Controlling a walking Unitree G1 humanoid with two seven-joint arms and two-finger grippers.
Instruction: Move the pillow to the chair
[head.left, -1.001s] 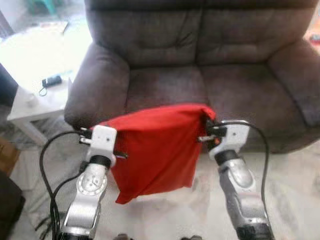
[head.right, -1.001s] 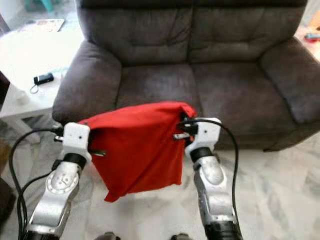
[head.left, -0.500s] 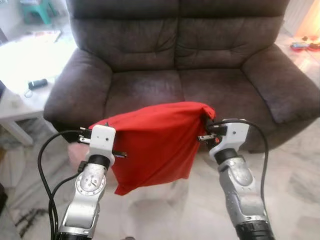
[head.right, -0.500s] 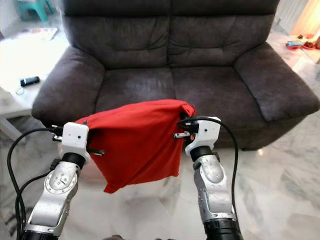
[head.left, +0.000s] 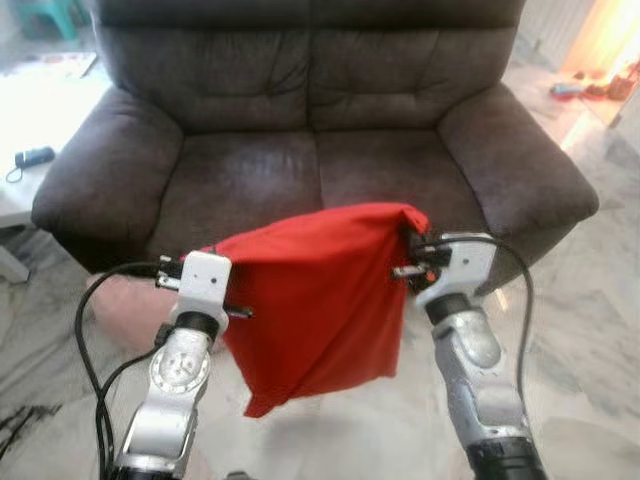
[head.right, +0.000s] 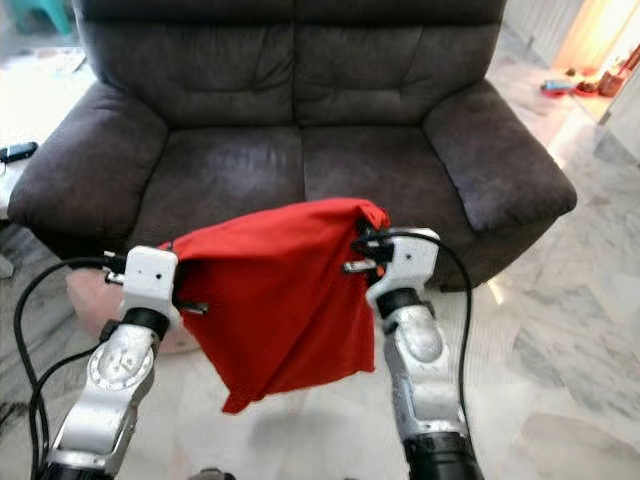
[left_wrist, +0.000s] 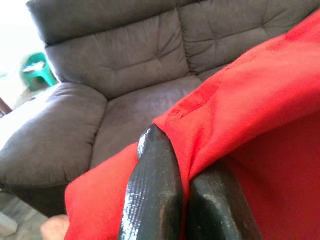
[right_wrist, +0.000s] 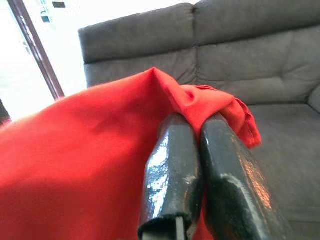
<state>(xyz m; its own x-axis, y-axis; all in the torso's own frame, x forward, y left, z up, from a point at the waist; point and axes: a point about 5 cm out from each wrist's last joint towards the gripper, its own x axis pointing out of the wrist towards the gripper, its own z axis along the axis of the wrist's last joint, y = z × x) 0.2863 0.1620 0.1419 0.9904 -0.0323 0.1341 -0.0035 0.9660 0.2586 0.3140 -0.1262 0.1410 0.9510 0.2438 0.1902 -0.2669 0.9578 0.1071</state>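
Two grips carry the limp red fabric pillow (head.left: 315, 295), which hangs in the air between the arms, in front of the dark grey upholstered two-seat sofa (head.left: 310, 150) and above the pale marble floor (head.left: 580, 330). The left gripper (left_wrist: 187, 187) is pressed together on one upper edge; the right gripper (right_wrist: 197, 170) pinches a bunched upper corner.

Risks noted:
- Each hold takes only a fold of cloth. A tug or swing could pull it free, dropping that side to the floor.
- Arms drifting apart would strain the fabric.
- The low-hanging bottom corner could catch the seat's front edge if the pillow is not raised before placement.
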